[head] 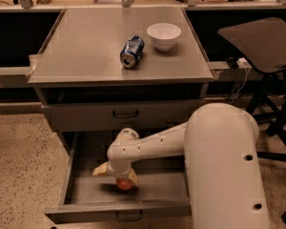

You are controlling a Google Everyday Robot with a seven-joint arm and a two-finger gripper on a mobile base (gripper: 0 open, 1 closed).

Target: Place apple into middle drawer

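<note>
Pale tan fingers (101, 170) of the claw (116, 175) are standing spread apart, wider than the fruit, so the claw is looking open rather than clamped. It is hanging low inside the middle drawer (86, 191), at the end of the white arm (157, 142) that is reaching down from the robot's bulky white body.

Just under the claw, the apple (125, 184) is sitting on the drawer's bare grey floor, toward the front. It is showing as a small round red-orange ball, partly hidden by the claw; a dark shadow is lying beside it.

The drawer is standing pulled well out, its small dark handle (128, 217) facing the camera. Above it, the grey upper drawer front (86, 116) is sitting closed.

On the grey metal surface (86, 46), a blue crushed can (132, 51) is lying on its side near a white bowl (164, 35); the can's printing is not readable. Speckled beige flooring (24, 166) is running around the cabinet.
</note>
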